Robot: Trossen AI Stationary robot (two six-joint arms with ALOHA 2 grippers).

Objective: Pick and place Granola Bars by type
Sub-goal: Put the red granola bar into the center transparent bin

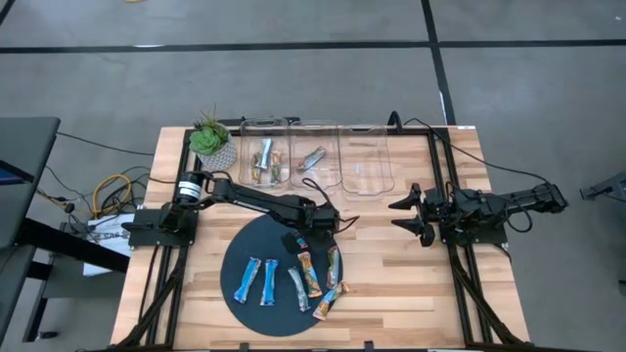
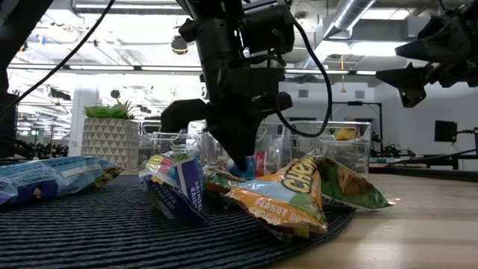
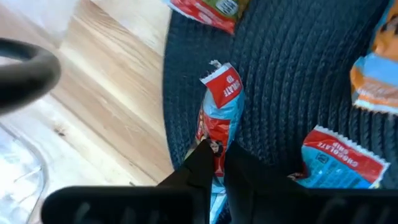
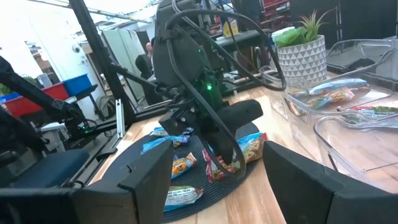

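Several foil-wrapped granola bars lie on a round dark mat (image 1: 256,252): blue ones (image 1: 256,281) on its left half, tan and orange ones (image 1: 331,279) on its right half. My left gripper (image 1: 293,241) reaches down over the mat's far part and is shut on a blue and red bar (image 3: 225,109). A second blue and red bar (image 3: 339,163) lies beside it. My right gripper (image 1: 403,217) waits open above the table's right side, away from the mat. My left gripper (image 3: 217,150) pinches the blue and red bar between its two fingers, about at the bar's middle (image 3: 214,138), with the fingers across its width. It comes from above, slanting down. The bar's red end (image 3: 227,86) lies on the mat.
Three clear bins stand along the far edge: the left one (image 1: 262,174) and middle one (image 1: 313,172) hold bars, the third (image 1: 367,166) stands to their right. A potted plant (image 1: 210,142) sits at the far left. Bare wood shows right of the mat (image 1: 391,284).
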